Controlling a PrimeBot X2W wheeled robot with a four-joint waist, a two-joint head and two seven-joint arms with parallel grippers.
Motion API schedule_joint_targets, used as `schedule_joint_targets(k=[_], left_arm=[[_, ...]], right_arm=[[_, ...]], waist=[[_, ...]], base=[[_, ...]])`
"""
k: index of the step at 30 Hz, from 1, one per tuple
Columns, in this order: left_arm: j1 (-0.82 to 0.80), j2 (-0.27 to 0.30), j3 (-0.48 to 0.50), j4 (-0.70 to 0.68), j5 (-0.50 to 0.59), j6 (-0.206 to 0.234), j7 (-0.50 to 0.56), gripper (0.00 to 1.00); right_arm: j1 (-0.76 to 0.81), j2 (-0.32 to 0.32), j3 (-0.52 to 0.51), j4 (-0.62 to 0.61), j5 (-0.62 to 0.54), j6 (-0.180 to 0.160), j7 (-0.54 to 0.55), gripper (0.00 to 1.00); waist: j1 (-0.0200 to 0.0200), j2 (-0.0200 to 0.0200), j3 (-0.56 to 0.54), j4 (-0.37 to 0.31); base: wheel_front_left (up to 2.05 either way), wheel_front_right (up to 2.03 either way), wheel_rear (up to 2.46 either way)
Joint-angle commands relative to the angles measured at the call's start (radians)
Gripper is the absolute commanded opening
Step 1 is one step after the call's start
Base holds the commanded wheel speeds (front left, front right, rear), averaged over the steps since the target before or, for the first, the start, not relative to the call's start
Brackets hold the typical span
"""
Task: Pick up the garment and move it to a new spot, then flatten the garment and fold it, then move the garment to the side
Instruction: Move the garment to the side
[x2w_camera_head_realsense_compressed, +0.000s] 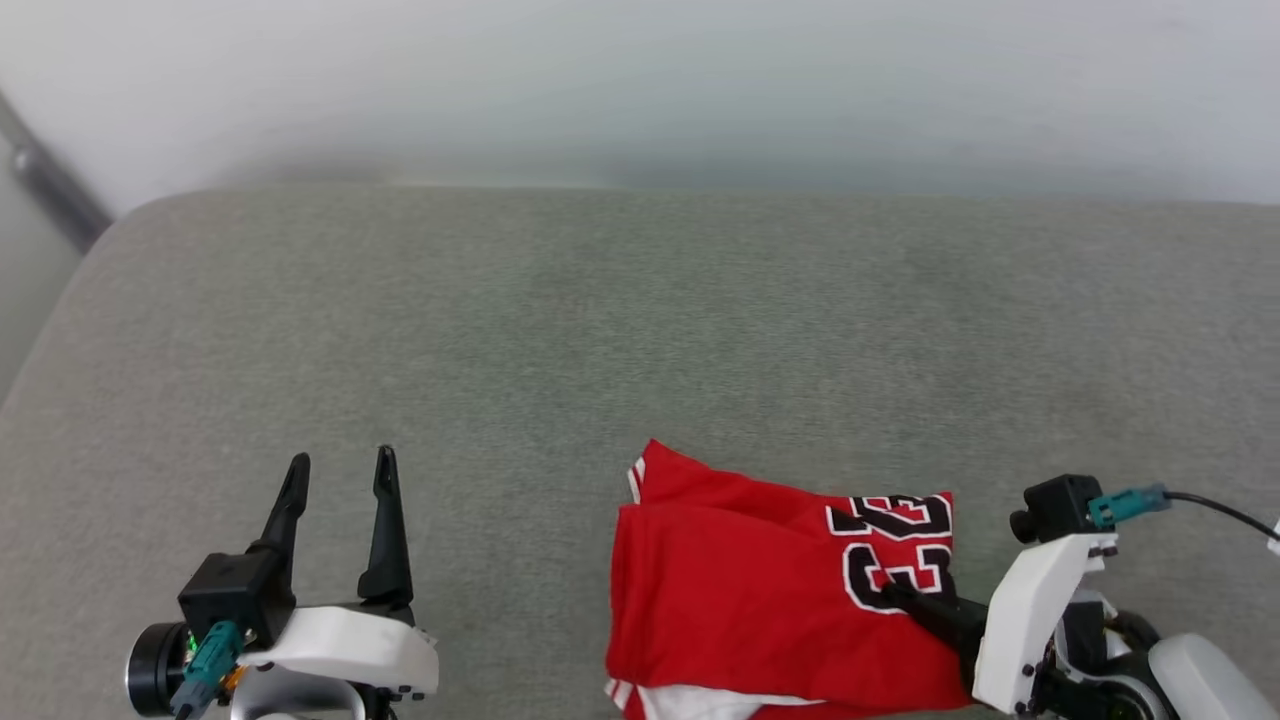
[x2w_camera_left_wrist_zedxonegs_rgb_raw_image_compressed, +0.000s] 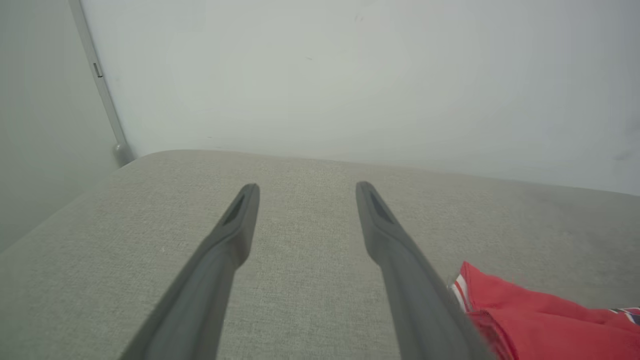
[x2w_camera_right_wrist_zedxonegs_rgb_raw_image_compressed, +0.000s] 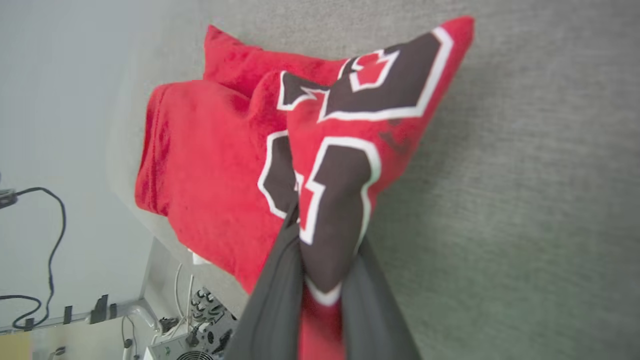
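The garment (x2w_camera_head_realsense_compressed: 750, 590) is a red jersey with black, white-outlined numerals, lying folded on the grey cushion at the lower right of the head view. My right gripper (x2w_camera_head_realsense_compressed: 895, 597) comes in from the right and is shut on the garment's right edge by the numerals. In the right wrist view the garment (x2w_camera_right_wrist_zedxonegs_rgb_raw_image_compressed: 215, 155) is bunched between the two dark fingers (x2w_camera_right_wrist_zedxonegs_rgb_raw_image_compressed: 270, 300), pinched at the numeral. My left gripper (x2w_camera_head_realsense_compressed: 340, 470) stands open at the lower left, apart from the cloth. The left wrist view has the open left gripper (x2w_camera_left_wrist_zedxonegs_rgb_raw_image_compressed: 306, 192) over bare cushion and the garment's corner (x2w_camera_left_wrist_zedxonegs_rgb_raw_image_compressed: 525, 320) at the lower right.
The grey cushion (x2w_camera_head_realsense_compressed: 600, 330) stretches wide to the left and back, ending at a pale wall (x2w_camera_head_realsense_compressed: 640, 80). A grey pole (x2w_camera_head_realsense_compressed: 50, 180) leans at the far left. In the right wrist view, cables and equipment (x2w_camera_right_wrist_zedxonegs_rgb_raw_image_compressed: 200, 320) sit below the cushion's edge.
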Motion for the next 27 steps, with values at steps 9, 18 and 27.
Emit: schedule_joint_targets(k=[9, 18, 27], left_arm=[[0.002, 0.008, 0.011, -0.056, 0.019, 0.007, -0.001, 1.0], [-0.104, 0.031, 0.002, -0.107, 0.061, -0.02, 0.006, 1.0], [-0.292, 0.06, -0.051, -0.128, 0.115, -0.081, 0.069, 1.0]], right_arm=[[-0.111, -0.105, 0.03, 0.096, -0.235, 0.0, -0.001, 0.0], [-0.295, -0.117, -0.002, 0.257, -0.349, -0.001, -0.092, 0.0], [-0.513, -0.139, -0.081, 0.484, -0.439, -0.001, -0.314, 0.0]], waist=[[0.0, 0.0, 0.009, -0.226], [0.0, 0.0, 0.155, -0.423], [0.0, 0.0, 0.341, -0.468]], base=[[0.0, 0.0, 0.0], [0.0, 0.0, 0.0], [0.0, 0.0, 0.0]])
